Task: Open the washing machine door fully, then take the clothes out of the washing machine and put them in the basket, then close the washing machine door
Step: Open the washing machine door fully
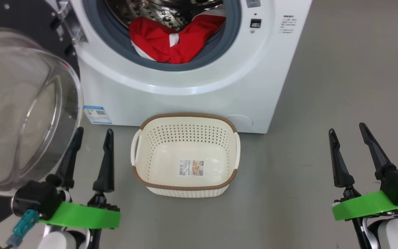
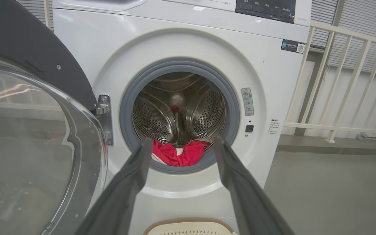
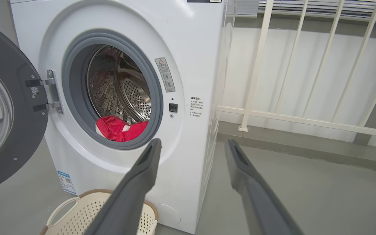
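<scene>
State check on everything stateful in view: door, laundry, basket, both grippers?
washing machine door: open, swung out to the left
clothes: inside the washing machine, bunched at the front of its opening
basket: upright, no clothes in it
left gripper: jaws open, holding nothing
right gripper: jaws open, holding nothing

My left pincer (image 1: pixel 94 130) and right pincer (image 1: pixel 346 128) each have two long, tapering black fingers (image 1: pixel 106 162), a bright green collar (image 1: pixel 81 216), a teal cable plug (image 1: pixel 26 221) and a white forearm (image 1: pixel 390 233).

One washer (image 1: pixel 199 98), one basket (image 1: pixel 186 115), two hands (image 1: pixel 94 130) (image 1: pixel 346 128).
</scene>
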You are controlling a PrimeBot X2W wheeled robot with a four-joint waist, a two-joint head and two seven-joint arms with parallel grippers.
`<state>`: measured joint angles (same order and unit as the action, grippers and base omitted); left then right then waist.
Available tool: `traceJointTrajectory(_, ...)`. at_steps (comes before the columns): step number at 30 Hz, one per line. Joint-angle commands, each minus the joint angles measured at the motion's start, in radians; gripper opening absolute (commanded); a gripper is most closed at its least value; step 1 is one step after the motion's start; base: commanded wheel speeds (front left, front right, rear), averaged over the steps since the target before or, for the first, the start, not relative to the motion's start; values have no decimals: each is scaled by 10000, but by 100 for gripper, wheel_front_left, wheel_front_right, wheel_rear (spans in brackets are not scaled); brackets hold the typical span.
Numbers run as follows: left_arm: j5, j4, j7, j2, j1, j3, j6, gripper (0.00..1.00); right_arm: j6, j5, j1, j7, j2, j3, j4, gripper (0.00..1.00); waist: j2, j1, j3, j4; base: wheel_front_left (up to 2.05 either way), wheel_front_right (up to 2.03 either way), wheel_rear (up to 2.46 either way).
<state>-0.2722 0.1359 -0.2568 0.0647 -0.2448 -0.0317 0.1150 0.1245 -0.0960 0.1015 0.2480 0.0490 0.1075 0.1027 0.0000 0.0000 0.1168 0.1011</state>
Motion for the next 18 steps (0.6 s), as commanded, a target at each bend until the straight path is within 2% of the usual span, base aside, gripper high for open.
traceJointTrajectory(1,12,-272,-49,233,22,288,36,100,62,-8,-75,105,12,-301,-295,100,0,0,-87,-226,0,0,0)
traceJointTrajectory(18,-53,-255,-49,221,1142,304,-43,100,62,-377,-629,135,12,-256,-417,100,0,0,-550,-1193,0,0,0)
